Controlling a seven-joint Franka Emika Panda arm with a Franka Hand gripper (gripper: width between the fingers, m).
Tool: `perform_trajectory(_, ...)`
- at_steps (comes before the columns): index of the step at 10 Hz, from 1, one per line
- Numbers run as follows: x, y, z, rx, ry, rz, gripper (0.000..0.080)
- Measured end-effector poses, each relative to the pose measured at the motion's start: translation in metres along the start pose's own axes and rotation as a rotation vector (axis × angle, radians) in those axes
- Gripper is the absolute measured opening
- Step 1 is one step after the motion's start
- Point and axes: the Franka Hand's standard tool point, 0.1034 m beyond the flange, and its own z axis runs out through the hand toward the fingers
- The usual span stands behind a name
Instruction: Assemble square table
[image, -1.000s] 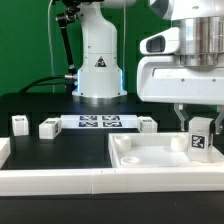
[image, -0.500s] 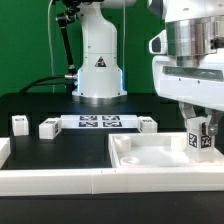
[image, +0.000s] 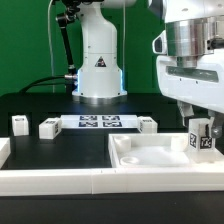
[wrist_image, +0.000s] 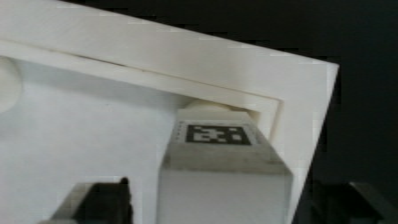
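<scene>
**Q:** What is shown, largest part first?

**A:** The square table's slab (image: 150, 158) lies rim-up at the exterior view's right, just beside the border wall (image: 60, 180). The gripper (image: 200, 126) hangs over the slab's near right corner. Its fingers (wrist_image: 102, 203) stand on either side of the corner leg (wrist_image: 222, 165) with a gap on each side, so nothing is grasped. That leg stands upright against the rim.

**Q:** Which step is this?

**A:** Probably fitting the first leg. Whether it is fully seated cannot be told.

**Q:** And next?

**A:** Either a fresh grip to turn it home, or a straight lift clear without knocking it. Then fetch one of the three loose legs (image: 49, 127) lying near the marker board (image: 98, 122).
</scene>
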Motion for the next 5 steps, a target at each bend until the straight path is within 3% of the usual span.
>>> perform_trajectory(1,-0.0005,-0.0001,0.0001,0.000,0.002,-0.071,0.0620)
perform_trajectory(5,-0.0016,-0.0015,0.0008,0.007,0.011,-0.541,0.0648)
